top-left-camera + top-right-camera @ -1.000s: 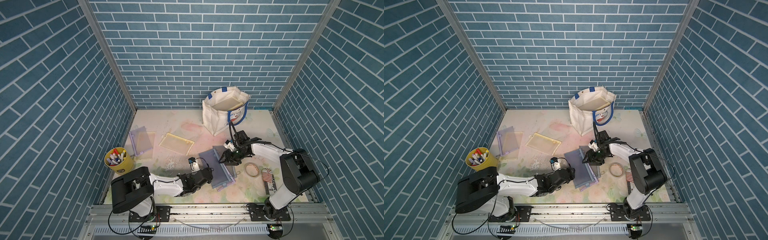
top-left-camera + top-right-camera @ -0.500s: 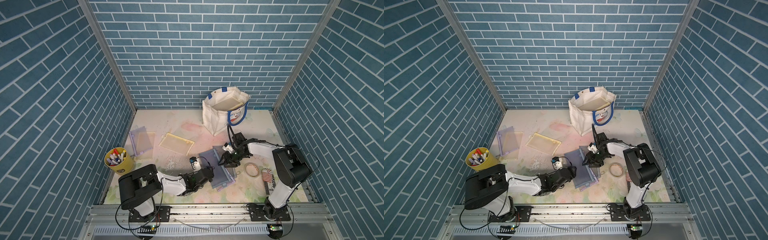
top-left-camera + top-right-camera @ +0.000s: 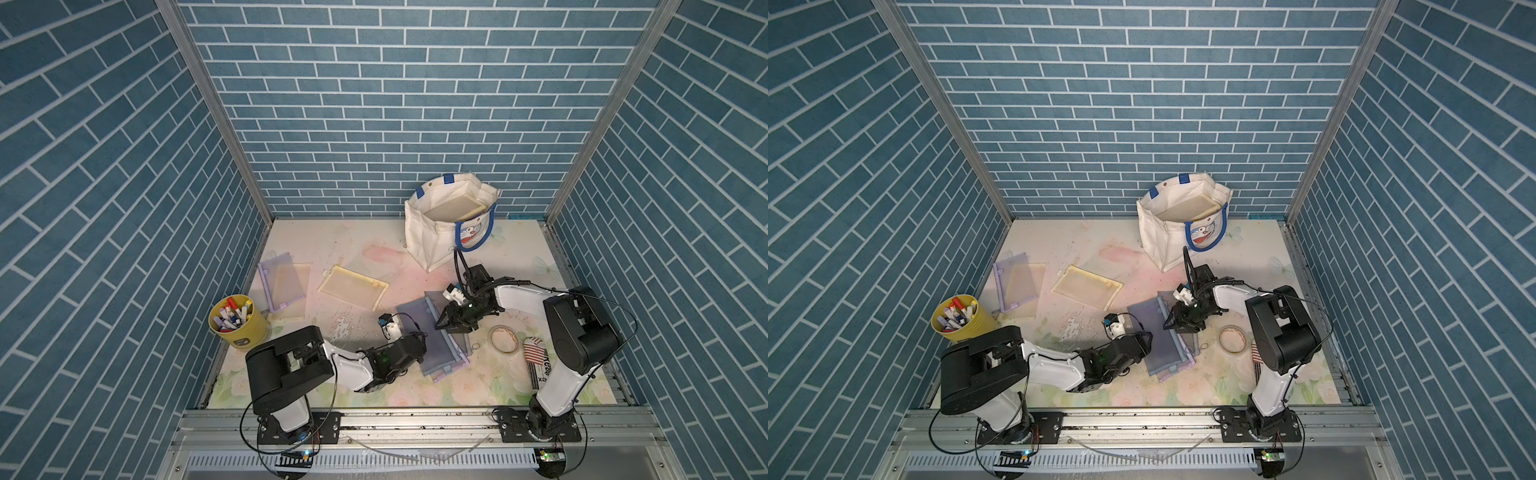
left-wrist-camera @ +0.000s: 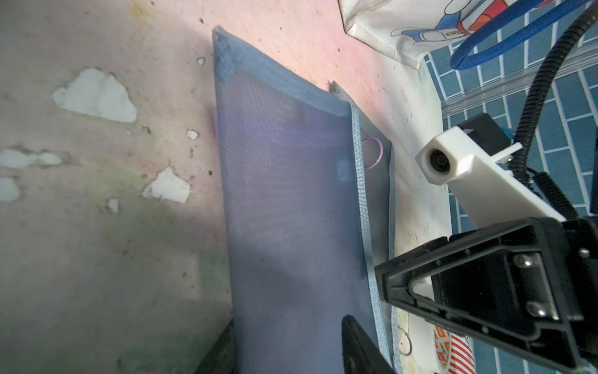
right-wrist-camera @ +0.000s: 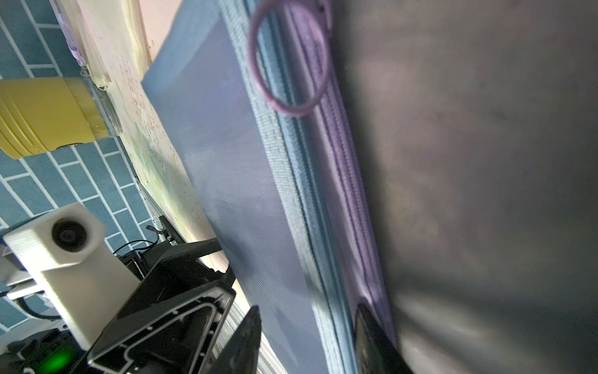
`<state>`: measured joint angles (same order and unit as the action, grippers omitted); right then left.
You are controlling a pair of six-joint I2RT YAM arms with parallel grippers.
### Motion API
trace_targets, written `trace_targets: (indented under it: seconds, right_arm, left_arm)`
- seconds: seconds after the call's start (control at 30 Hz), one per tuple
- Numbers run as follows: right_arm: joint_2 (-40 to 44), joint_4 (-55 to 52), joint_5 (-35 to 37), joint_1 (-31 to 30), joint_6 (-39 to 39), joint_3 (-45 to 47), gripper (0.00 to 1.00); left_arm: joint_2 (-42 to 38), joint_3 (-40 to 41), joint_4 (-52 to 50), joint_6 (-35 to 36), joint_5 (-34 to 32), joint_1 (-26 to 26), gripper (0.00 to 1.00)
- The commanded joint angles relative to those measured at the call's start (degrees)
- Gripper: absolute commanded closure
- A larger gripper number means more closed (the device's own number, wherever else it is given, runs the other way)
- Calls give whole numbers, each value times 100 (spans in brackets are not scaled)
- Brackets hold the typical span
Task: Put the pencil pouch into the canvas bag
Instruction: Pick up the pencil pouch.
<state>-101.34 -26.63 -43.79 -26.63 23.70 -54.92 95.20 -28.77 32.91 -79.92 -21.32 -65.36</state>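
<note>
A blue mesh pencil pouch (image 3: 434, 347) lies flat on a purple pouch (image 3: 438, 374), apart from the upright canvas bag (image 3: 432, 245). The left claw (image 3: 419, 341) and right claw (image 3: 441, 325) straddle opposite edges, jaws apart. Best to pinch only the blue layer, then lift level.

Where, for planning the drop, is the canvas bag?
In both top views the canvas bag stands by the back wall, right of centre, beyond the right gripper.

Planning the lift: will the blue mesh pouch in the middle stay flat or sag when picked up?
Likely sags: the blue mesh pouch is thin, see-through fabric. Probably light: flat, apparently empty. It may slide on the purple pouch beneath.
</note>
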Motion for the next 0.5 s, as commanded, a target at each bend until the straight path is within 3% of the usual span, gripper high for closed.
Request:
trace_targets:
  seconds: [0.0,0.23,0.47]
  right_arm:
    - [-88,76,-205,-74,-68,-75,54]
    - [-18,148,-305,-106,-17,-92,58]
    - [120,177,-404,-105,56,-54,60]
  left_arm:
    - [144,48,-128,106,146,37,51]
    - [-144,141,-254,145,15,31,62]
    - [-588,90,-652,345,-93,24,90]
